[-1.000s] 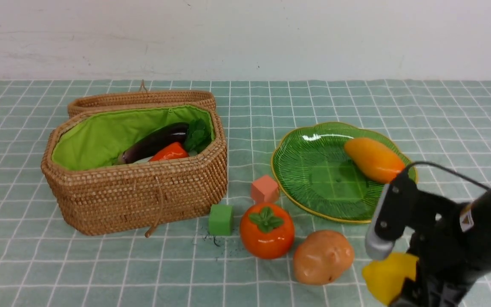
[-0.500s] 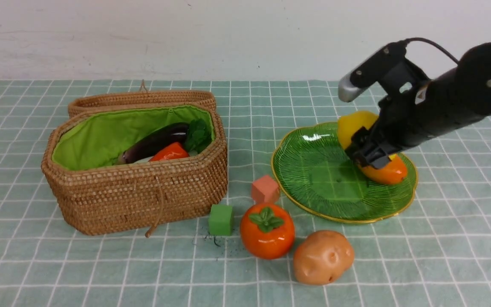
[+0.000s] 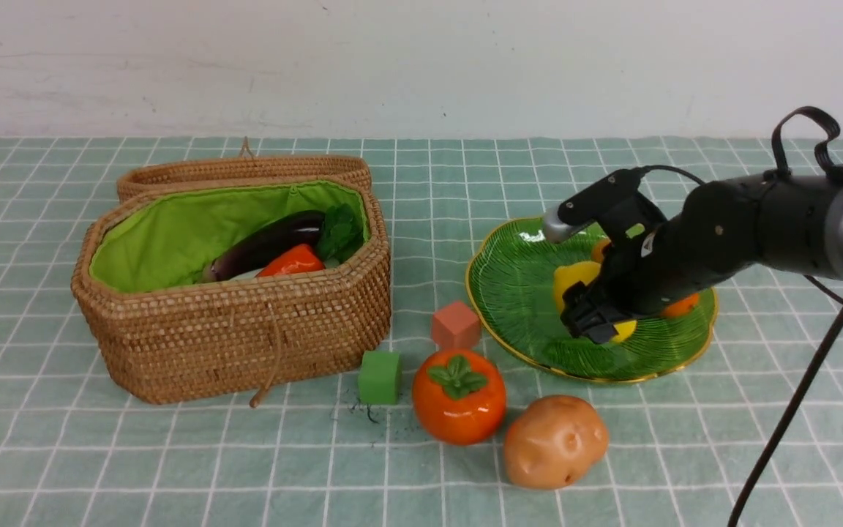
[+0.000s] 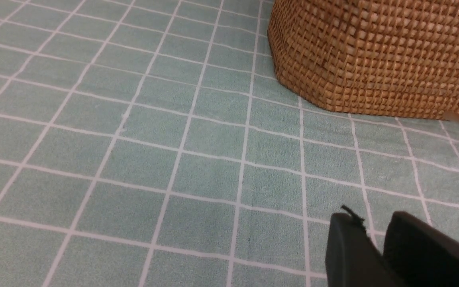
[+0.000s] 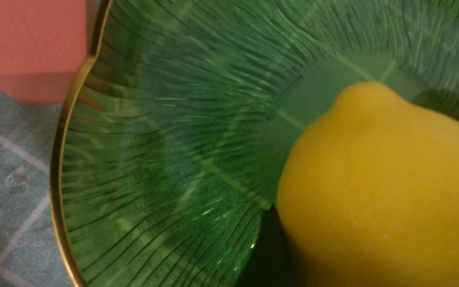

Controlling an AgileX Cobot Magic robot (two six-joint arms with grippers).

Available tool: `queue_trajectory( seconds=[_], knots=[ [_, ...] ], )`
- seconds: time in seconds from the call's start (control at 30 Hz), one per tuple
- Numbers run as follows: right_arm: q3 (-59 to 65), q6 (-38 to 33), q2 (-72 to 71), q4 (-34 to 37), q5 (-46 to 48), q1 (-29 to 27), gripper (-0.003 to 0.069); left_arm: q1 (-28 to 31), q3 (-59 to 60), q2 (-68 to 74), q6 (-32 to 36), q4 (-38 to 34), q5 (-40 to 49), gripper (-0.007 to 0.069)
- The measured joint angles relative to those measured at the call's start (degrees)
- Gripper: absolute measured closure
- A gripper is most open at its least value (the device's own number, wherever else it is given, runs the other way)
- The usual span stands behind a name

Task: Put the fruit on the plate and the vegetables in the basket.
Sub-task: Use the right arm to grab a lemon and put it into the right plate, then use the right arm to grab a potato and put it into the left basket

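My right gripper (image 3: pixel 597 316) is shut on the yellow lemon (image 3: pixel 570 281), low over the green plate (image 3: pixel 516 293). In the right wrist view the lemon (image 5: pixel 381 179) fills the space between the jaws above the ribbed plate (image 5: pixel 173 139). The orange mango (image 3: pixel 682 305) lies on the plate, mostly hidden behind the arm. The persimmon (image 3: pixel 458 395) and the brown potato (image 3: pixel 555 441) sit on the cloth in front of the plate. The basket (image 3: pixel 246 329) holds the eggplant (image 3: pixel 268 245), the red pepper and green leaves (image 3: pixel 339 230). My left gripper (image 4: pixel 373 218) is partly open and holds nothing, low over the cloth near the basket (image 4: pixel 373 56).
A salmon cube (image 3: pixel 455 324) and a green cube (image 3: pixel 380 377) stand between basket and plate. The basket's lid (image 3: pixel 246 170) lies behind it. A black cable (image 3: pixel 795 410) runs down from the right arm at the front right.
The right arm carried the lemon from the front right corner up over the plate's far side, then lowered it onto the plate's middle. Nothing else moved.
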Motion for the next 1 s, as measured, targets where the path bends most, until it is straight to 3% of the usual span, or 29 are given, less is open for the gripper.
queue_trajectory(
  seconds=[0.23, 0.7, 1.0],
  knots=[
    [0.0, 0.2, 0.0, 0.0, 1.2, 0.0, -0.0022, 0.0, 0.0, 0.0, 0.0, 0.0, 0.0, 0.0487],
    [0.0, 0.2, -8.6, 1.7, 4.8, 1.2, 0.0029, 0.0, 0.0, 0.0, 0.0, 0.0, 0.0, 0.0487],
    [-0.2, 0.2, -13.8, 10.2, 15.0, 9.3, 0.0064, 0.0, 0.0, 0.0, 0.0, 0.0, 0.0, 0.0487]
  ],
)
